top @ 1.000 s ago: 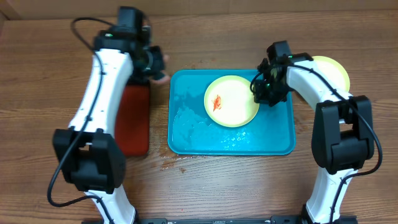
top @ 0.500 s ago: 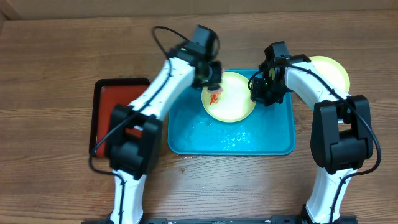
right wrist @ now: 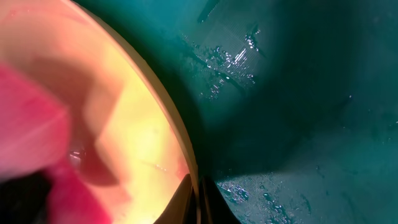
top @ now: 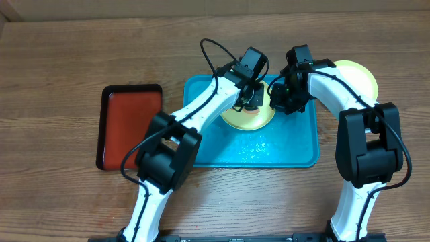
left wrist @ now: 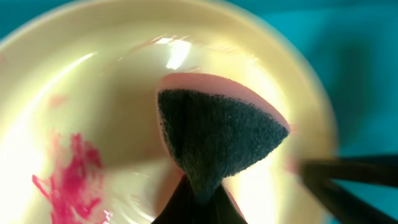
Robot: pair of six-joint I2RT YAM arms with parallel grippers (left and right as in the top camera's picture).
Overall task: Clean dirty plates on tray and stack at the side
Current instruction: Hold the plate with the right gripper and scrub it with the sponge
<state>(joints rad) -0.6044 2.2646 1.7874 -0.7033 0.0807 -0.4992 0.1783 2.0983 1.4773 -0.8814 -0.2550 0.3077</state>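
Wood table (top: 54, 67); left hand (left wrist: 198, 202) pinches sponge (left wrist: 217, 134) on plate (left wrist: 74, 106); right hand (right wrist: 198, 196) grips rim.

Wood-grain counter (top: 60, 60), brown planks running left to right, filling nearly the whole overhead view. Along the far edge, a paler tan strip (top: 168, 5), nature unclear. At left, lying flat, a black-rimmed red tray (top: 129, 124). Even, soft light; faint shadows.

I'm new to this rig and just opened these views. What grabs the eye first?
A yellow plate sits on the turquoise tray mid-table. The left tool holds a dark-faced sponge on it near a red smear; the right tool pinches its rim.
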